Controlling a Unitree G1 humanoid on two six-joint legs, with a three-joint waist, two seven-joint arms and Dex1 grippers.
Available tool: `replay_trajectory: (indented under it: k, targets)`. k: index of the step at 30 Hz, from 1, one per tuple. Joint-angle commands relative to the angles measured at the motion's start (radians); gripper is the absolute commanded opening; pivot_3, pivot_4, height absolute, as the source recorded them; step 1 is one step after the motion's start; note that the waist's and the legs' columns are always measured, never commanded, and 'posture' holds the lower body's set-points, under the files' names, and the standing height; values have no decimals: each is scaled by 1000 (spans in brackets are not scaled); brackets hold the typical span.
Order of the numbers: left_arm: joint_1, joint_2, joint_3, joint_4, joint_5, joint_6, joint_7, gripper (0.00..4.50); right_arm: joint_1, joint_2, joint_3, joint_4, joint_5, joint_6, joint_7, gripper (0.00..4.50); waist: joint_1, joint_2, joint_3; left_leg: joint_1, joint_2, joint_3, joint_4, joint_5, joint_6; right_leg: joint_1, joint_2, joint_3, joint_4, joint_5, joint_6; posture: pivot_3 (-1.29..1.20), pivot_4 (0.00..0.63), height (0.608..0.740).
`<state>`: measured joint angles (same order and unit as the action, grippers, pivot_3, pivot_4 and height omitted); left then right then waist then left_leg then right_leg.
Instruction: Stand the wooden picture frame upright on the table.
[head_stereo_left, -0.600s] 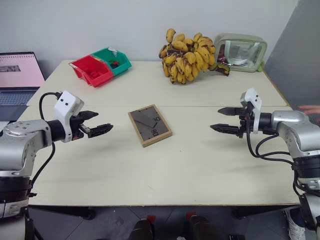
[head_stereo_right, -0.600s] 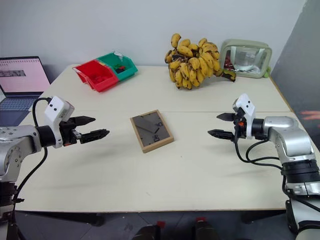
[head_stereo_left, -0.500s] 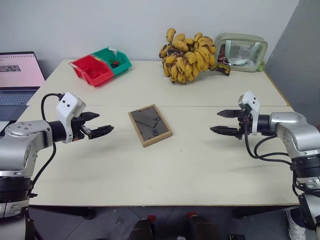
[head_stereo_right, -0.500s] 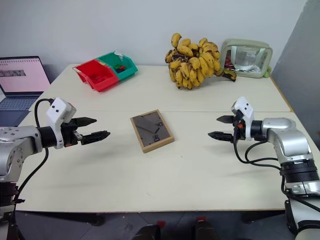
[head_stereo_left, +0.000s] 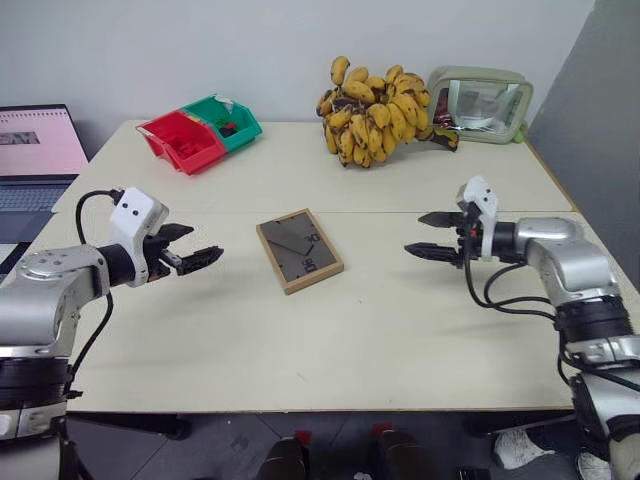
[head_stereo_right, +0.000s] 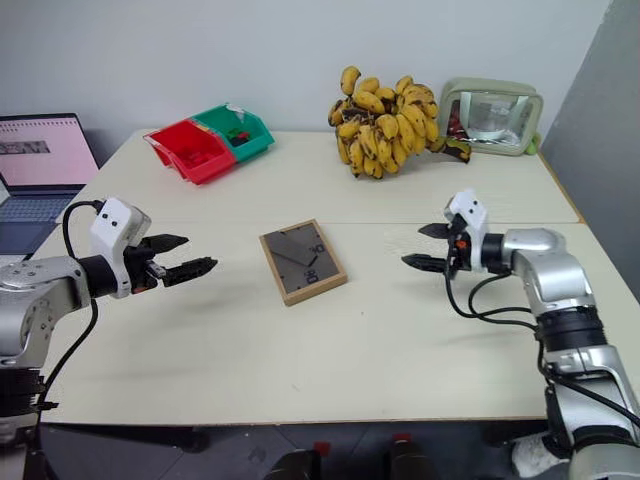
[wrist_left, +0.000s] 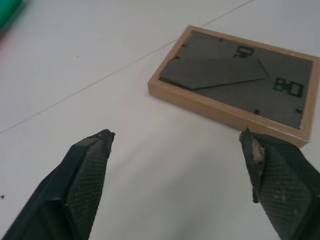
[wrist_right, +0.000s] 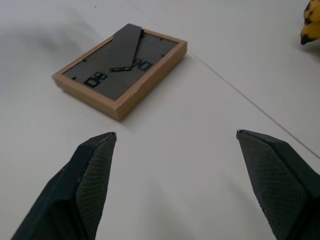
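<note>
The wooden picture frame (head_stereo_left: 299, 250) lies flat on the table (head_stereo_left: 320, 330), face down, its dark grey back panel and folded stand showing. It rests near the middle, just in front of the seam. My left gripper (head_stereo_left: 200, 246) hovers open to the frame's left, pointing toward it with a gap between. My right gripper (head_stereo_left: 424, 234) hovers open to the frame's right, also aimed at it. The frame (wrist_left: 235, 82) appears ahead of the left fingers (wrist_left: 87, 170) in the left wrist view. In the right wrist view the frame (wrist_right: 122, 70) lies beyond the spread fingers (wrist_right: 92, 172).
A bunch of bananas (head_stereo_left: 375, 110) sits at the back of the table, with a clear zip pouch (head_stereo_left: 482, 103) to its right. Red and green bins (head_stereo_left: 200, 130) stand at the back left. A laptop (head_stereo_left: 35, 150) is off the table's left side.
My right gripper has moved left, closer to the frame. My left gripper has stayed about where it was. The frame has not moved.
</note>
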<state>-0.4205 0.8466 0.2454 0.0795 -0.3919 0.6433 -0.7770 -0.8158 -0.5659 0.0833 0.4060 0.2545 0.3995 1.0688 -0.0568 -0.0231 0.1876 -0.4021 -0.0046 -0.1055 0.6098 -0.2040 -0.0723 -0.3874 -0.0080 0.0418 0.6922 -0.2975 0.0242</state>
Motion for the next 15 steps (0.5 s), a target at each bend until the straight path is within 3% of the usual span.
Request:
replay_trajectory:
  k: [1,11,13,15]
  targets:
    - [23,-62,49,-34,24,-38,117,3209,-70,57,4,120,-59,-110,-76,3068,0,0,0,0,0,0,0,0,0,0,-1,0,0,0,0,0,150,740]
    - [-42,-371,85,-23,22,9,468,988,-238,279,33,551,-221,-331,-356,431,1,-1,0,0,-1,0,1,0,0,0,-7,0,1,0,0,0,150,740]
    - [-64,-417,87,2,10,18,489,595,-272,321,30,623,-236,-361,-392,47,0,-1,0,0,-1,0,1,0,0,0,-7,-1,2,0,0,0,150,740]
    - [-80,-442,77,29,11,19,491,176,-302,361,28,682,-251,-383,-423,0,-1,-1,0,0,-2,0,1,0,0,0,-7,-1,2,0,0,0,150,740]
